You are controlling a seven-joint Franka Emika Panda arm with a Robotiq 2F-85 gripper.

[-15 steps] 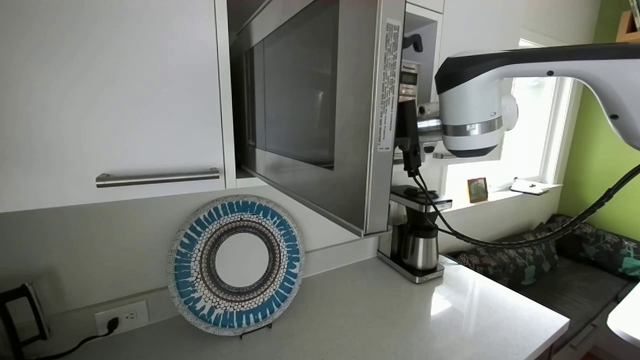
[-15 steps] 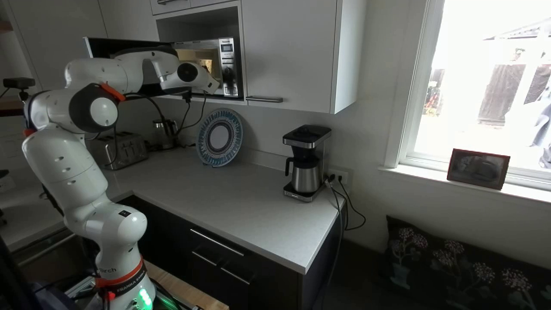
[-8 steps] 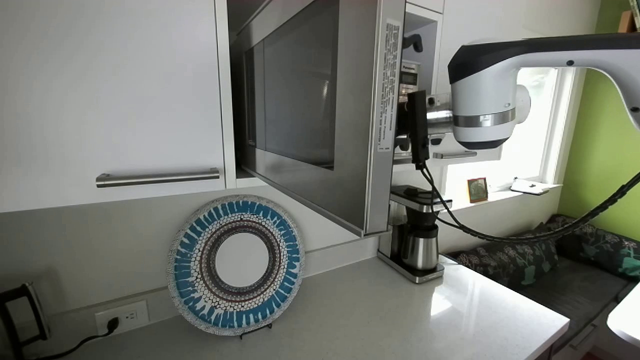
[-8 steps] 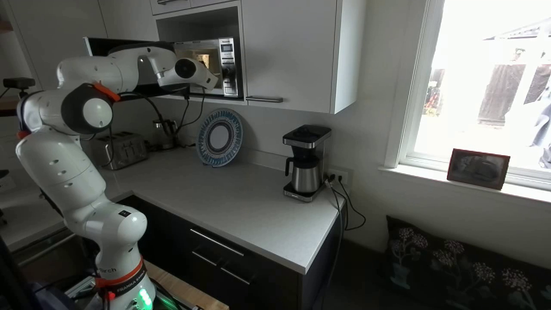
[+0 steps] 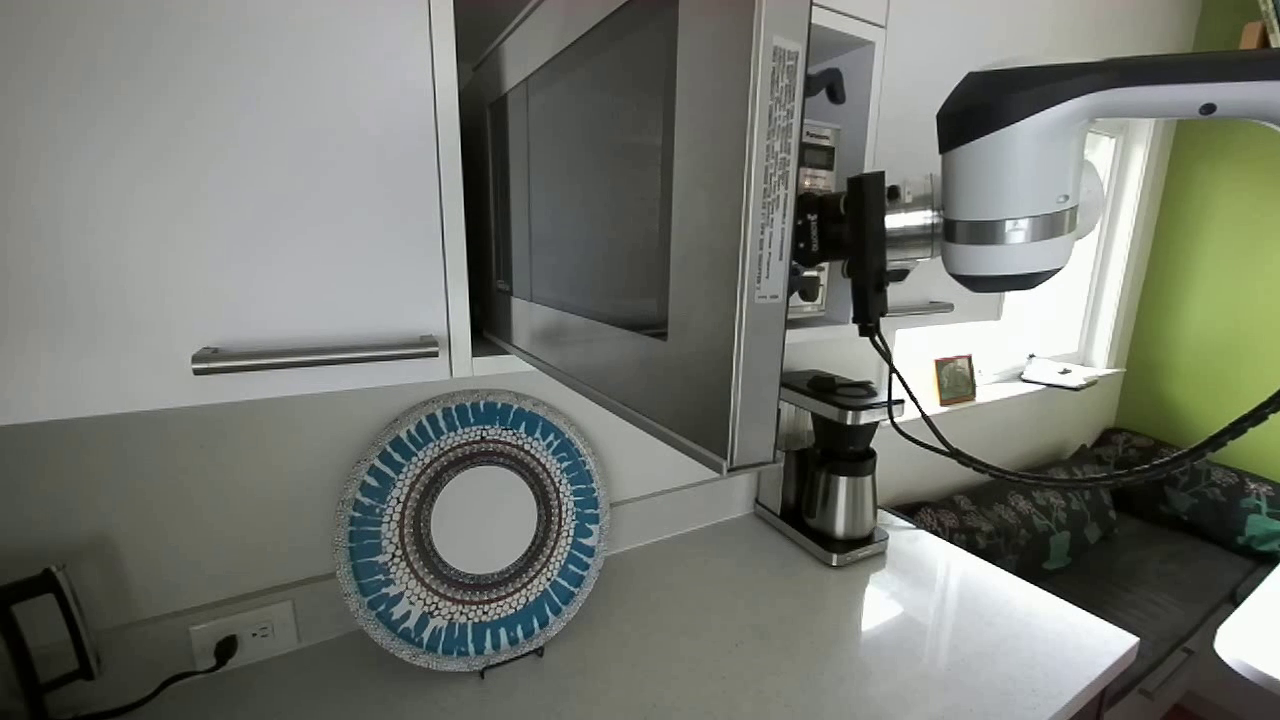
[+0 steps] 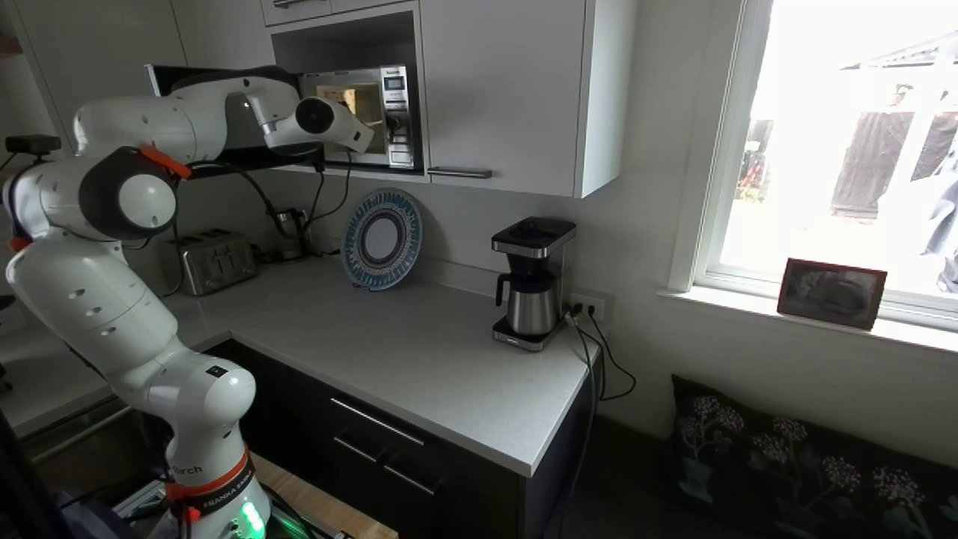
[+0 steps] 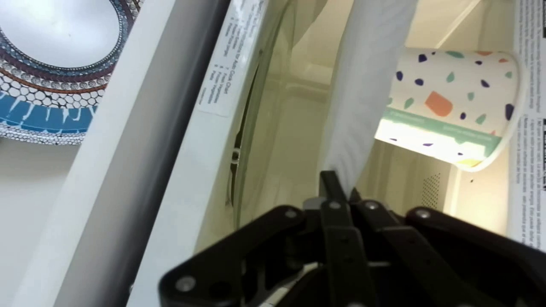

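Black two-fingered gripper [image 7: 342, 187] clamped on near end of thin white faintly ridged piece [image 7: 367, 85], at mouth of open silver microwave [image 6: 395, 127]; paper plate or folded cloth, cannot tell. Likely light, bendy, easily creased; thin edge suits firm pinch. White cup with coloured flecks [image 7: 452, 104] just beyond, probably light too; whether it touches white piece, unclear.

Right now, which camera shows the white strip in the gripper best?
The wrist view: it looks along the gripper, so you see the white strip it pinches, though the top edge cuts it off. I can't make it out in either exterior view: the microwave door or the arm is in the way.
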